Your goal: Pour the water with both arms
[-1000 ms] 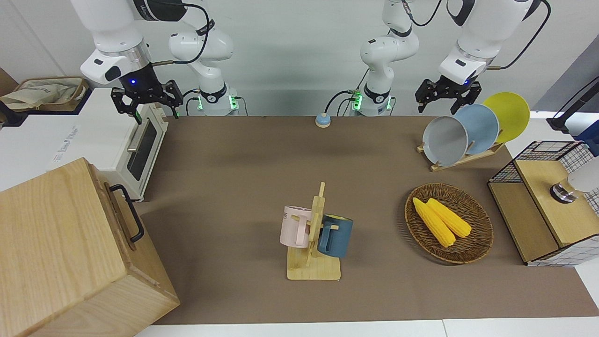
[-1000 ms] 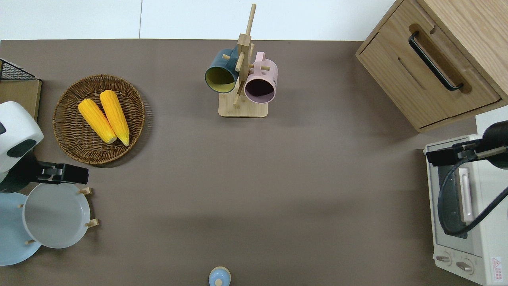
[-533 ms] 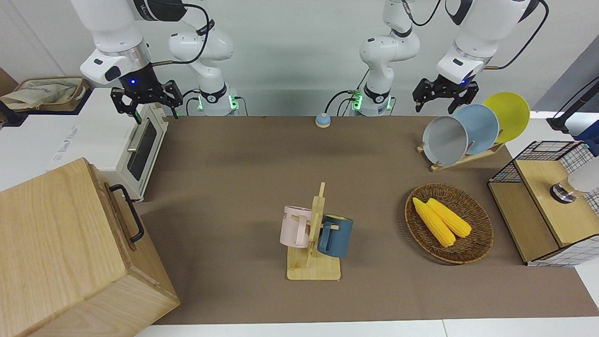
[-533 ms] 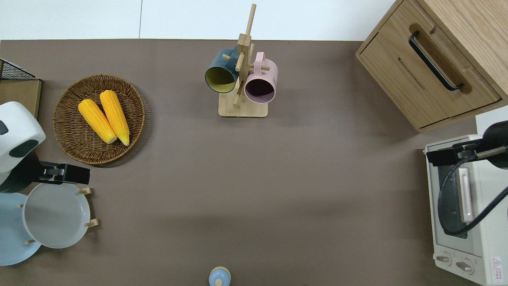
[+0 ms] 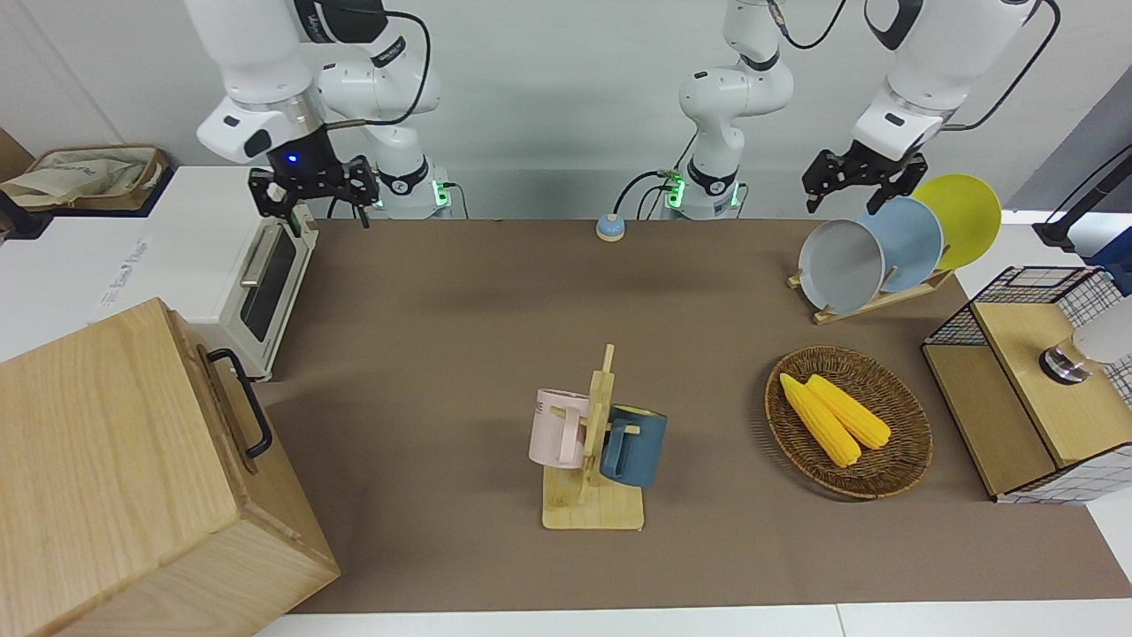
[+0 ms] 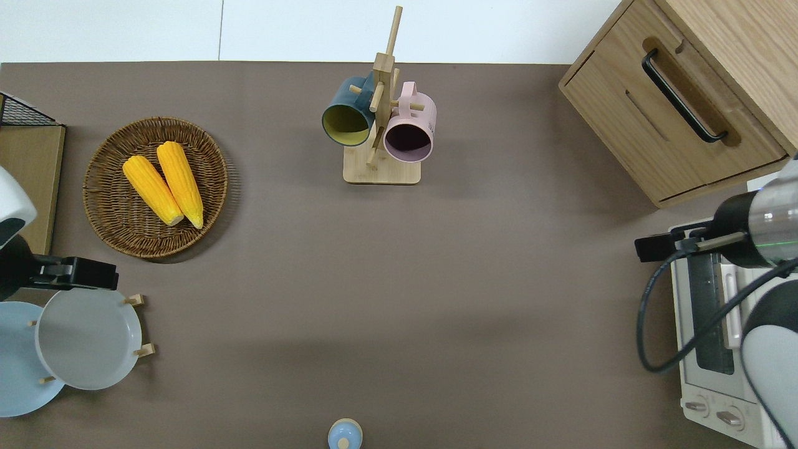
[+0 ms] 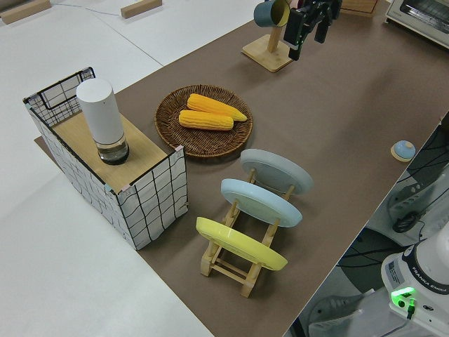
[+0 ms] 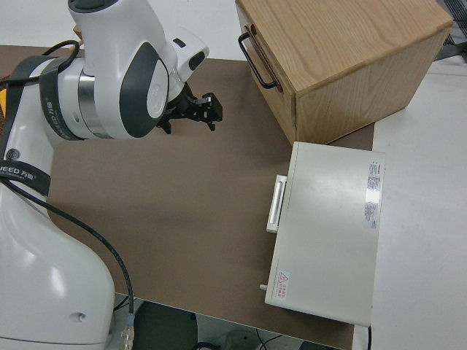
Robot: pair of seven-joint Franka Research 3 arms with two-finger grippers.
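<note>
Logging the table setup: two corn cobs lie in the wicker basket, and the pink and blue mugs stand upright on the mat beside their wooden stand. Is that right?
Not quite. The two corn cobs do lie in the wicker basket, but the pink mug and the blue mug hang on the pegs of the wooden stand, clear of the mat, as the front view shows.

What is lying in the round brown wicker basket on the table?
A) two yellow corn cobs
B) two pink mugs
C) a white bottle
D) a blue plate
A: the round brown wicker basket holds two yellow corn cobs lying side by side, and nothing else shows in it.
</note>
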